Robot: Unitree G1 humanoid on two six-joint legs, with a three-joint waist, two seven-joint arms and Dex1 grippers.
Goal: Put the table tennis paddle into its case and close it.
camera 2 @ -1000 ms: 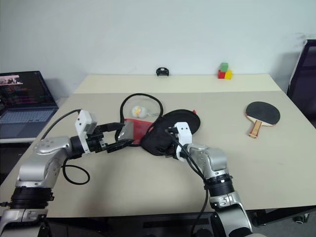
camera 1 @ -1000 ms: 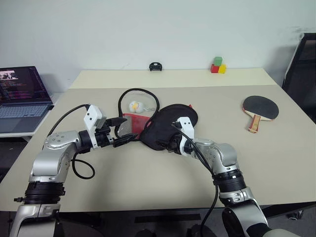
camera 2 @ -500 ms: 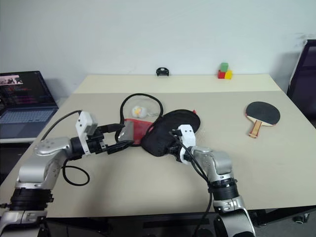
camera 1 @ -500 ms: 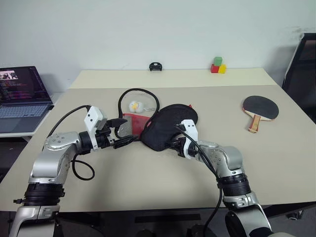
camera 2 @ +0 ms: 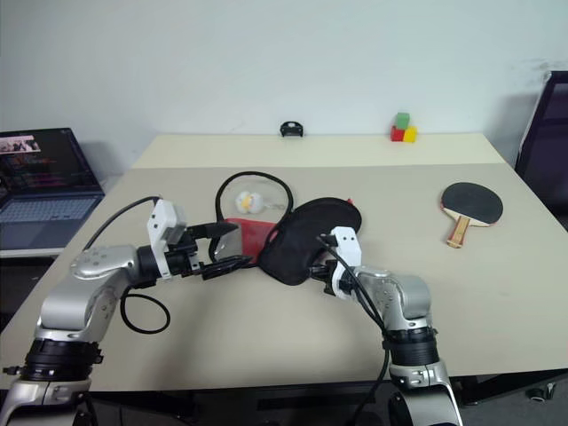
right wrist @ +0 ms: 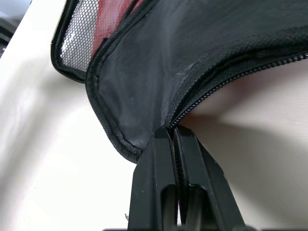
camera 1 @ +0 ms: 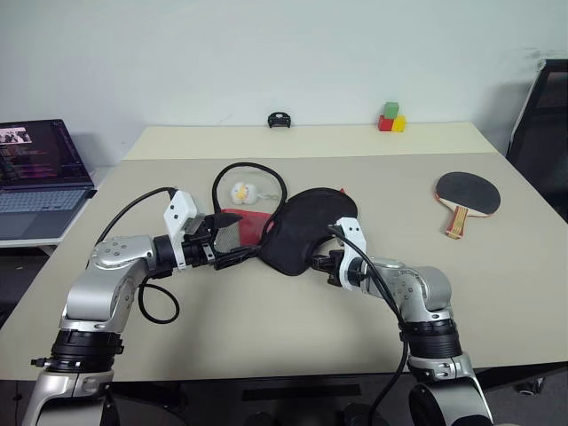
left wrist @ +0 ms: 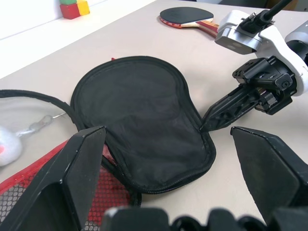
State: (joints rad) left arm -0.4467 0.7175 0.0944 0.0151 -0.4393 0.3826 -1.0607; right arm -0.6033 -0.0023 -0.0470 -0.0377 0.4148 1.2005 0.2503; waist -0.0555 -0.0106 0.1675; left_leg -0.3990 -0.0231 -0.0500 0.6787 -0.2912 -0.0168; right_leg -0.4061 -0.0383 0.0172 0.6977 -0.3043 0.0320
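The case (camera 1: 302, 226) lies open in the middle of the table, its black flap spread out and its red mesh half (camera 1: 238, 226) to the left. A white-yellow ball charm (camera 1: 241, 191) rests behind it inside a black zip loop. My right gripper (camera 1: 318, 261) is shut on the zip edge (right wrist: 179, 115) at the near rim of the black flap. Level beside the red mesh half, my left gripper (camera 1: 232, 240) stands open with nothing between its fingers. The table tennis paddle (camera 1: 468, 197) lies far to the right, black face up, handle toward me.
A laptop (camera 1: 40, 169) stands open on a side table at the left. Coloured blocks (camera 1: 391, 118) and a small black object (camera 1: 280, 120) sit at the table's back edge. A dark chair (camera 1: 546, 115) stands at the far right.
My right gripper has shut on the near edge of the case and drifted slightly right. My left gripper has edged closer to the red mesh half, still open.
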